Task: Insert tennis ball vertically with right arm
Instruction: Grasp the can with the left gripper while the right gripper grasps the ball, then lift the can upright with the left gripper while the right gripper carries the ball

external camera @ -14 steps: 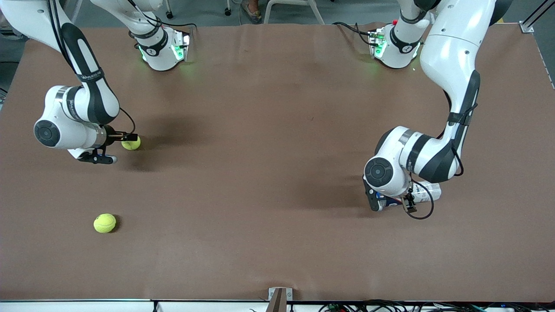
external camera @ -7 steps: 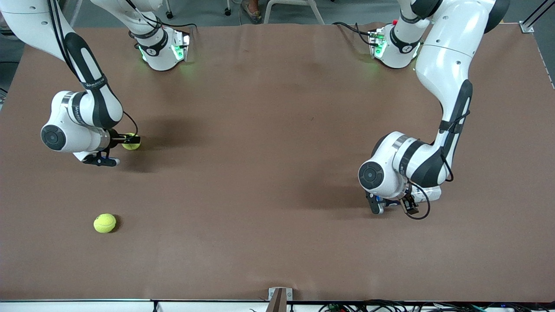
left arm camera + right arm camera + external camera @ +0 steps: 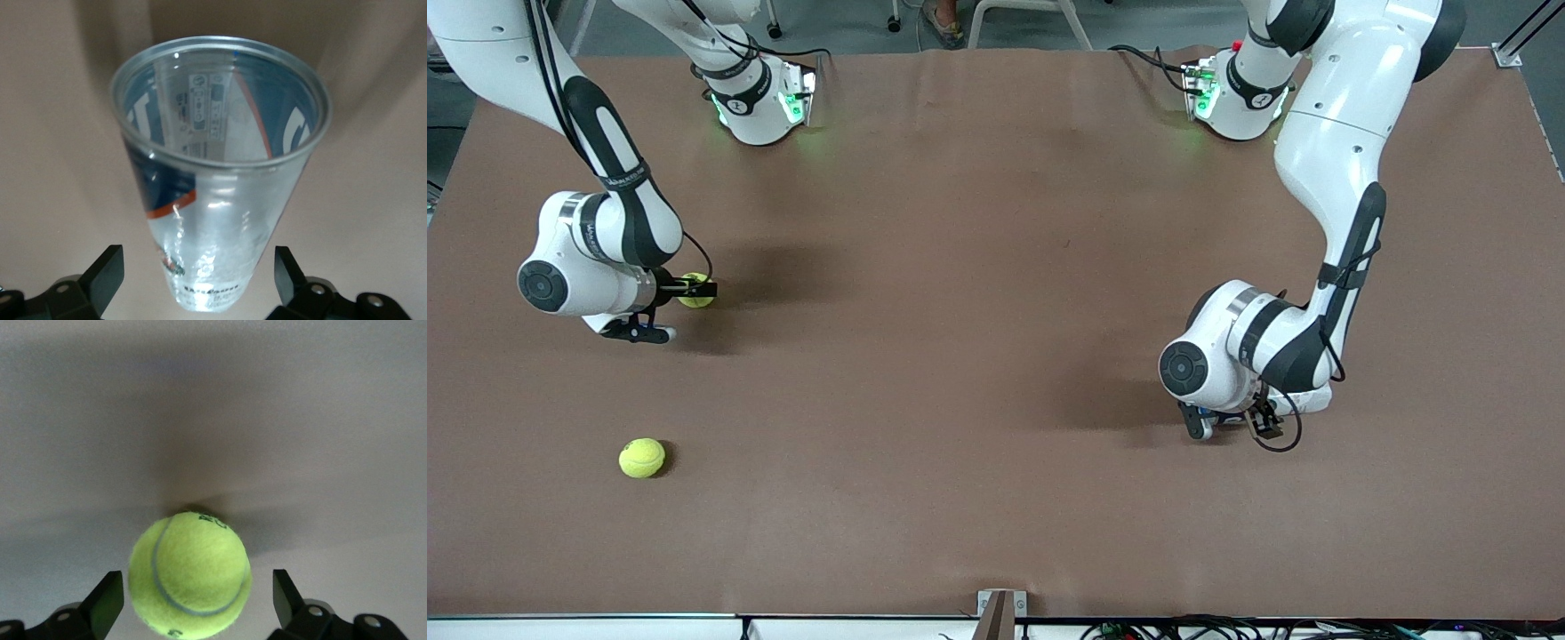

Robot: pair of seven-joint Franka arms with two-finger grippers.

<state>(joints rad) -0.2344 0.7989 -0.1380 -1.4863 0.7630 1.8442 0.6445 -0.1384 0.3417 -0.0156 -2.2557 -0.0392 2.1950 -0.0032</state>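
right gripper open astride tennis ball, left gripper open around clear cup

A brown tabletop carries three things — one tennis ball at the right arm's end, a second tennis ball nearer the front camera, and a clear plastic cup at the left arm's end, well apart from both.

Right claw sits low at the bench, fingers spread wide, wrist bent sideways; left claw low at the bench too, fingers apart, elbow raised.
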